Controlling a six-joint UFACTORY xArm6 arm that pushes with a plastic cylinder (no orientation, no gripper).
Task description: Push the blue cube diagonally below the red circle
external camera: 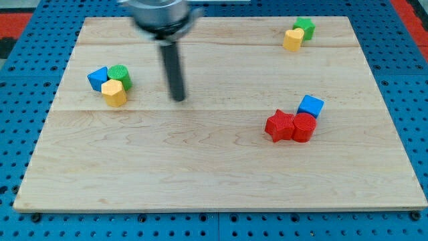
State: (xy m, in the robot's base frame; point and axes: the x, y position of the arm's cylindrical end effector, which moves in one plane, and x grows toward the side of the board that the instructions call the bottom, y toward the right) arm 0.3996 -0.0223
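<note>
The blue cube point(311, 106) sits at the view's right, touching the upper right side of the red circle point(304, 126). A red star point(280, 125) touches the red circle's left side. My tip point(178, 98) rests on the board left of centre, far to the left of the blue cube and red circle. It is to the right of a cluster at the view's left and touches no block.
At the view's left a blue block point(98, 78), a green circle point(120, 76) and a yellow block point(114, 92) are bunched together. At the top right a yellow block point(293, 39) touches a green block point(305, 28). The wooden board point(214, 181) lies on a blue pegboard.
</note>
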